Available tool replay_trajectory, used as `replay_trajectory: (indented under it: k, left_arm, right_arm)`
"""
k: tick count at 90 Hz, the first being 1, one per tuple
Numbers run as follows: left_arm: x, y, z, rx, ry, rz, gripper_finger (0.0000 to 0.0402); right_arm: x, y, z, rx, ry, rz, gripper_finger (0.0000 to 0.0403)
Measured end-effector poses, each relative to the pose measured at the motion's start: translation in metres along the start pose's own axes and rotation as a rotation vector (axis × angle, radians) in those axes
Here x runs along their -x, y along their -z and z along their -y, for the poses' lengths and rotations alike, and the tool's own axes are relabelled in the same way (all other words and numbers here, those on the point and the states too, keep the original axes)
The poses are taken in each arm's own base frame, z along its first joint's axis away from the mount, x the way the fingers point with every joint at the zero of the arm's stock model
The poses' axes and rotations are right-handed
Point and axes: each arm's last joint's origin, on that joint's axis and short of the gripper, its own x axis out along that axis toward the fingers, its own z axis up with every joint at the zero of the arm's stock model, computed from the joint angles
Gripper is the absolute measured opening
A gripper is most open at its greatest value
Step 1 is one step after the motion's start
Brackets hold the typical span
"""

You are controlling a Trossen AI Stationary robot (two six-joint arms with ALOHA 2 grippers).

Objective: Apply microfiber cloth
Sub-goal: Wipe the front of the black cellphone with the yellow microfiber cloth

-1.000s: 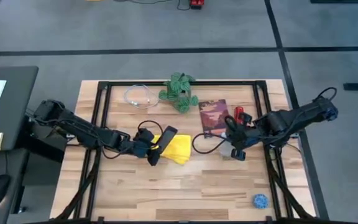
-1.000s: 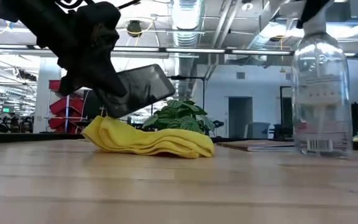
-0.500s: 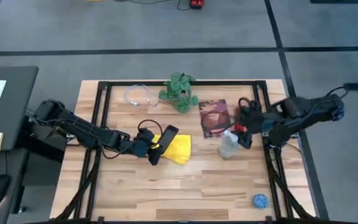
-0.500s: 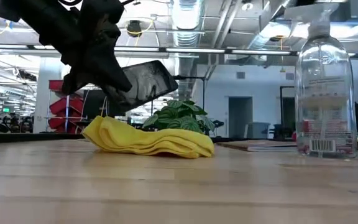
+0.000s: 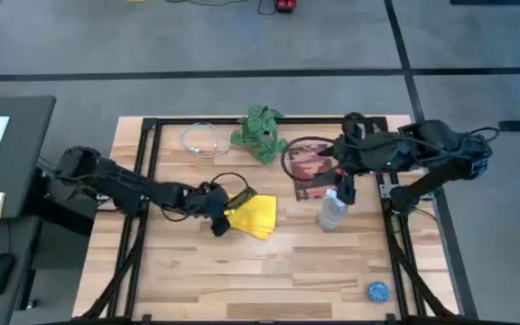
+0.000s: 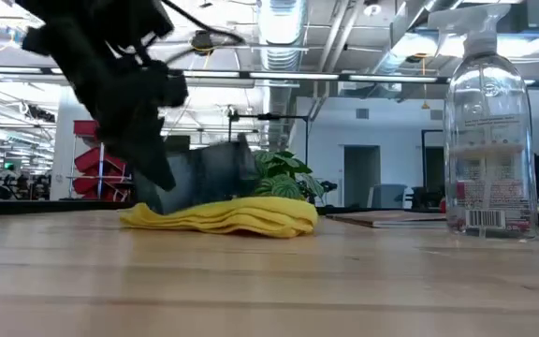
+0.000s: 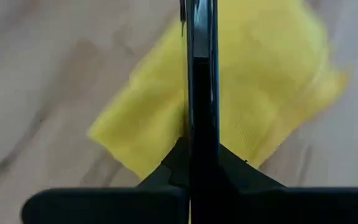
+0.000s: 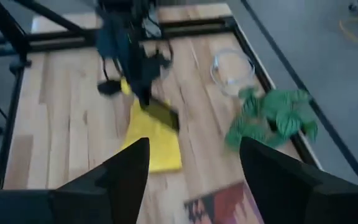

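1. Microfiber cloth [image 5: 258, 217], bright yellow soft fabric, lies crumpled at table centre.
2. Left gripper [image 5: 220, 209], at its 9 o'clock edge, is clamped on a black slab phone [image 7: 201, 93] pressed onto it.
3. Clear plastic spray bottle [image 5: 332, 210] stands at 3 o'clock; green leafy plant [image 5: 260, 134] at 12.
4. Right gripper [image 5: 343, 188] hangs spread, empty, above the bottle.

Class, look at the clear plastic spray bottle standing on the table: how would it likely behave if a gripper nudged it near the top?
The clear plastic spray bottle stands tall on a narrow base, so it would probably tip rather than slide. It looks about half full, so likely fairly light. Once toppled, its rounded body might roll across the wooden table.
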Motion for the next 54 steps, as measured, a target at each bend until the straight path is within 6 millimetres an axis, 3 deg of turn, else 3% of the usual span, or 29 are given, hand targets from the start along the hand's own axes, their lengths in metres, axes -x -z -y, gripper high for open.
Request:
replay_trajectory:
  k: [10, 19, 32, 43, 54]
  left_arm:
    - [-0.012, 0.002, -0.003, 0.032, 0.011, -0.060, 0.0006]
    - [-0.010, -0.001, -0.001, 0.063, 0.023, -0.066, 0.0006]
    - [0.013, -0.015, 0.004, 0.087, 0.075, -0.054, 0.0006]
    - [0.046, -0.036, 0.007, 0.150, 0.113, 0.040, 0.0006]
    - [0.071, -0.038, 0.002, 0.238, 0.094, 0.079, 0.0006]
  right_arm:
    - [-0.013, -0.008, -0.012, 0.053, -0.015, -0.009, 0.0227]
    - [-0.024, -0.013, -0.022, 0.075, -0.024, -0.021, 0.0227]
    - [-0.040, -0.015, -0.030, 0.066, -0.021, -0.049, 0.0227]
    - [-0.060, -0.018, -0.037, 0.060, -0.014, -0.054, 0.0227]
    - [-0.087, -0.020, -0.045, 0.068, -0.052, -0.087, 0.0227]
